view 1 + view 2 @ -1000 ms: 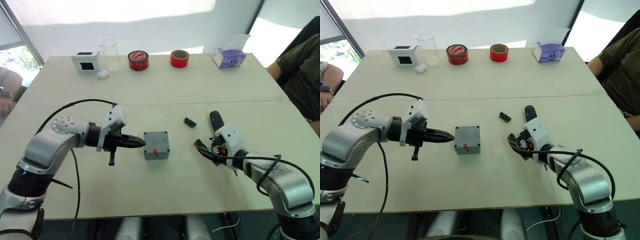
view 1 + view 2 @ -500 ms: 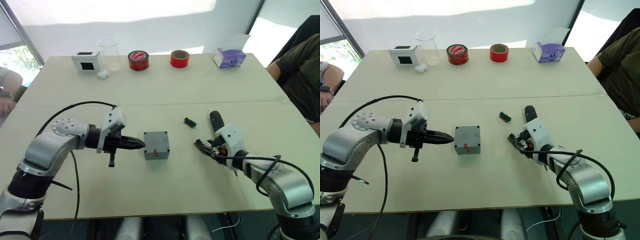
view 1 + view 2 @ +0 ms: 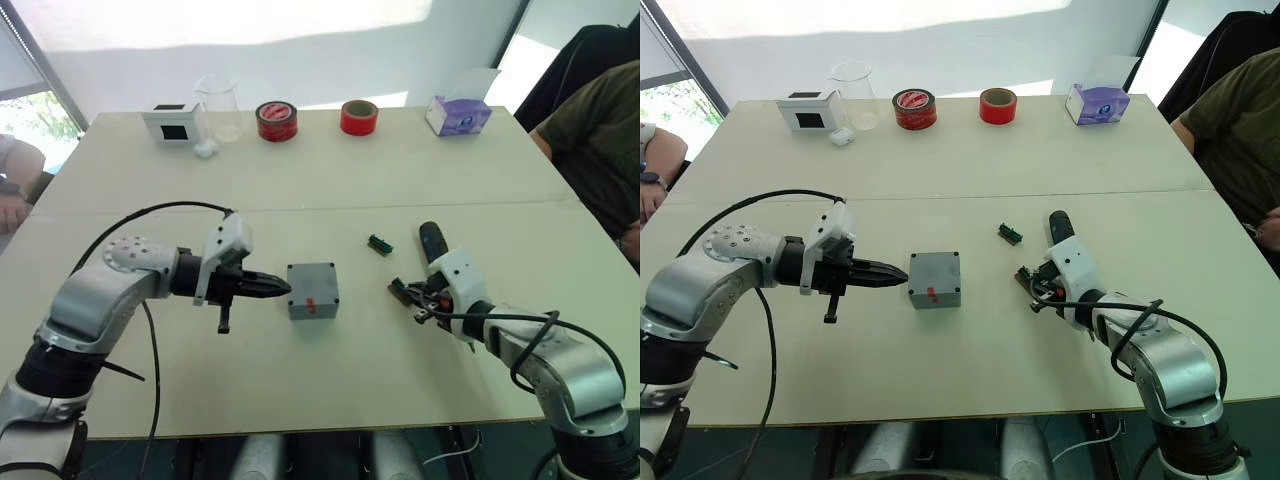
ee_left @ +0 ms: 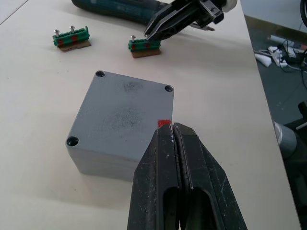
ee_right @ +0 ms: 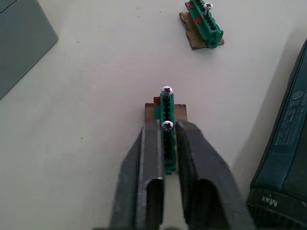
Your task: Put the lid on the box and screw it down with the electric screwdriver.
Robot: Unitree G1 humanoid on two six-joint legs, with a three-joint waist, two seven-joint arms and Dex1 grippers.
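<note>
The pale worktop (image 3: pixel 330 190) stands by bright windows. The box (image 3: pixel 313 290), lid (image 4: pixel 125 115) on, sits just in front of the left jaws (image 3: pixel 283 288), which are pressed together with nothing between them. The right jaws (image 5: pixel 166 143) are closing on a screw in a small green holder (image 5: pixel 166 125). The electric screwdriver (image 3: pixel 431 241) lies just beside them. A person (image 3: pixel 590 140) sits nearby.

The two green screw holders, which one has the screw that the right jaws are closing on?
The green holder nearer the box; the other holder lies free, farther up the table.
</note>
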